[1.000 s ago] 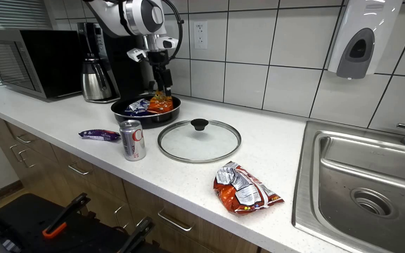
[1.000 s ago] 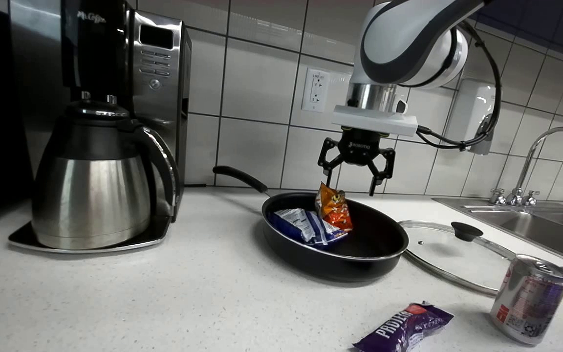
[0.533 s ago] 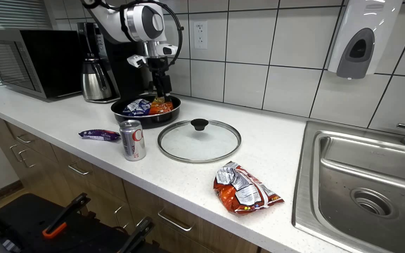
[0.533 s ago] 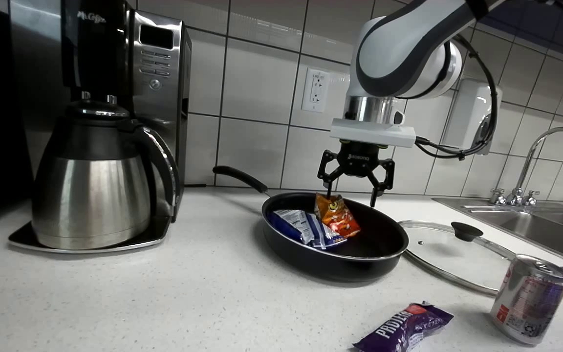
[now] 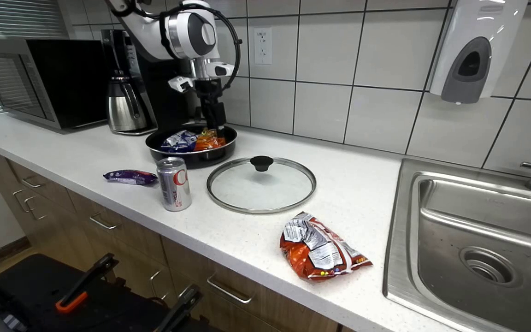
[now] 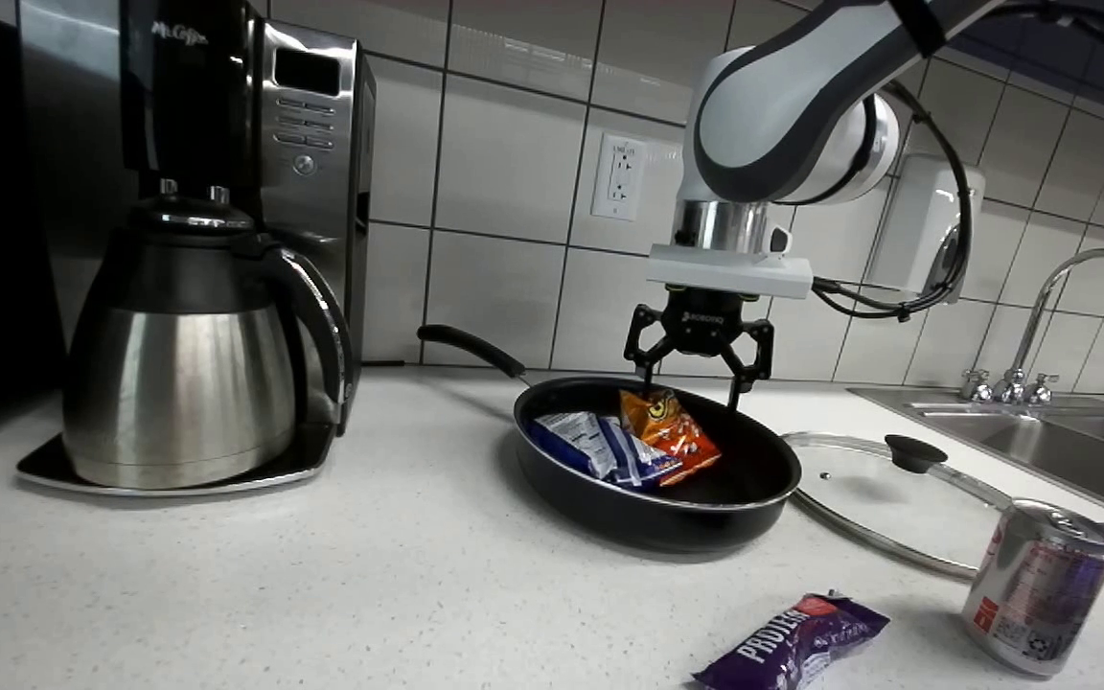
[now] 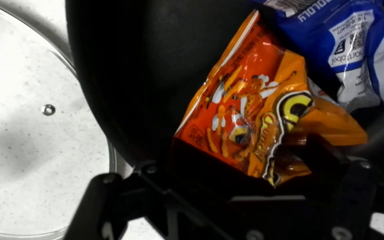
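Since a second ago the gripper (image 6: 691,400) has come lower over the pan (image 6: 648,529), and the orange bag (image 6: 671,439) has slumped from nearly upright into a slant. The gripper is released, its jaws spread wide apart. The orange bag lies inside the pan, below the gripper and nearer to one jaw: that jaw reaches down to the bag's upper end in an exterior view, though whether the two touch cannot be told, while the other jaw points down over the pan, apart from the bag. In the wrist view the bag's printed face is turned up toward the camera, with part of it in dark shadow. Close beside it in the pan lies the blue bag (image 6: 598,448). On the tabletop (image 5: 353,180), the glass lid (image 5: 262,190) lies flat, knob up, just beside the pan; the can (image 5: 174,185) stands upright near the pan, with the purple wrapper (image 5: 130,177) near it. The red bag (image 5: 323,251) lies well apart from the pan, near the sink (image 5: 404,230).
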